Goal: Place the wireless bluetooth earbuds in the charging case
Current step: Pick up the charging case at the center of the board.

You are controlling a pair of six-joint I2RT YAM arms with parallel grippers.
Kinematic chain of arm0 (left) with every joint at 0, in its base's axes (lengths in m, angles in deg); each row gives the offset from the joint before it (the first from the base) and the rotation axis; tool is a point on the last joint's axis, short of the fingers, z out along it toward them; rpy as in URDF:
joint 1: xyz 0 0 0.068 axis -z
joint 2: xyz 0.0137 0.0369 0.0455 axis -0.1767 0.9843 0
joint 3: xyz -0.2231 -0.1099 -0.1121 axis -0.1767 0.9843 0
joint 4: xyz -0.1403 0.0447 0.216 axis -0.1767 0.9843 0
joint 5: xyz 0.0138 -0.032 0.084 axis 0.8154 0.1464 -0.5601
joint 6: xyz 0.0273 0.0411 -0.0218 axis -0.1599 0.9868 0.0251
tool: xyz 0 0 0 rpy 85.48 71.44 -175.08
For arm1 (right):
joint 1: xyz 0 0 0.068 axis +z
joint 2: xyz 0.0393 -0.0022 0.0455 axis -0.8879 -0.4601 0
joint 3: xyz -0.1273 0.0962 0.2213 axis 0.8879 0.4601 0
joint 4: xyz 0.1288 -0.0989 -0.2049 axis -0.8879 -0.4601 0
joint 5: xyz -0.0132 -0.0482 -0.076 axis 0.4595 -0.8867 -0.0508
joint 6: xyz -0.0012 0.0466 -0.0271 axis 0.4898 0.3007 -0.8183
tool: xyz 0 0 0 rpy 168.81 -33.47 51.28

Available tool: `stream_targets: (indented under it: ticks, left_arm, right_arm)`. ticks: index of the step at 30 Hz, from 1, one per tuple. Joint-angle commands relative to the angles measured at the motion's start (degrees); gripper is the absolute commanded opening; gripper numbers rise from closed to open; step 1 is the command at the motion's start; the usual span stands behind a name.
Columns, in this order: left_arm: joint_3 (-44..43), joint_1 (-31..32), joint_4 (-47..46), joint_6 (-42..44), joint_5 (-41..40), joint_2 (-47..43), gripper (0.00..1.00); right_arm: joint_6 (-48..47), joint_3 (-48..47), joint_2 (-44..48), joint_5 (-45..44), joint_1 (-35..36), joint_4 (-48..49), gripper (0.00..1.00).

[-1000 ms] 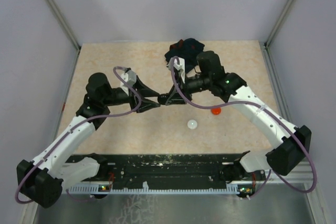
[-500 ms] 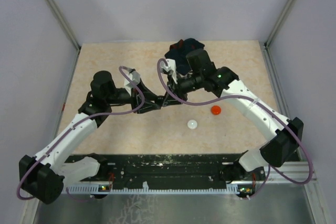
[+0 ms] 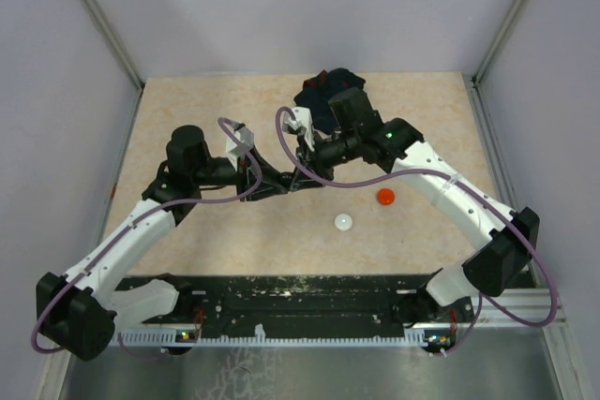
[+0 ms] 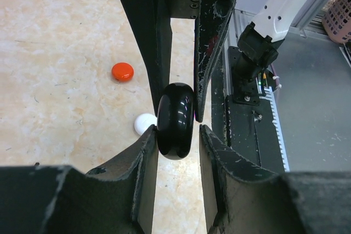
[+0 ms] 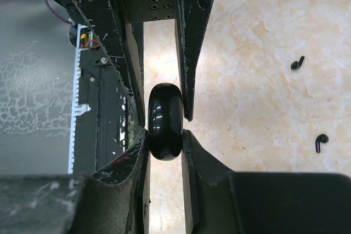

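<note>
A glossy black round charging case (image 5: pixel 164 114) hangs on edge above the table, where both grippers meet. My right gripper (image 5: pixel 164 132) is shut on it, both fingers pressed to its flat faces. My left gripper (image 4: pixel 176 132) comes from the opposite side and straddles the same case (image 4: pixel 175 119). Its jaws are narrow, with one finger touching the case and a thin gap at the other. From above, the left gripper (image 3: pixel 287 183) and right gripper (image 3: pixel 299 177) sit tip to tip. Two tiny black earbuds (image 5: pixel 297 63) (image 5: pixel 321 142) lie on the table.
An orange-red puck (image 3: pixel 385 197) and a white puck (image 3: pixel 344 222) lie on the beige table toward the front right of the grippers. A dark navy cloth (image 3: pixel 328 86) is bunched at the back edge. Grey walls stand on the left, right and back.
My left gripper's jaws have narrowed around the black case. The right arm has swung a little left and back, still gripping the case. The pucks have not moved.
</note>
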Motion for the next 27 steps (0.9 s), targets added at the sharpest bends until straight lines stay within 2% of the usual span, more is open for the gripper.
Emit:
stream_targets:
  ticks: [1,18,27]
  left_arm:
    - [0.02,-0.04,-2.0,-0.75,-0.56,-1.2,0.4]
    - [2.27,-0.11,-4.72,-3.69,-1.79,-1.41,0.41]
    - [3.59,-0.13,-7.27,-5.15,-1.63,-2.06,0.33]
  right_arm:
    - [-0.95,-3.0,0.65,0.14,0.37,1.0,0.0]
    - [0.39,-1.66,2.09,-1.26,0.36,3.64,0.0]
    - [1.08,-1.14,2.45,-1.2,0.33,4.57,0.0]
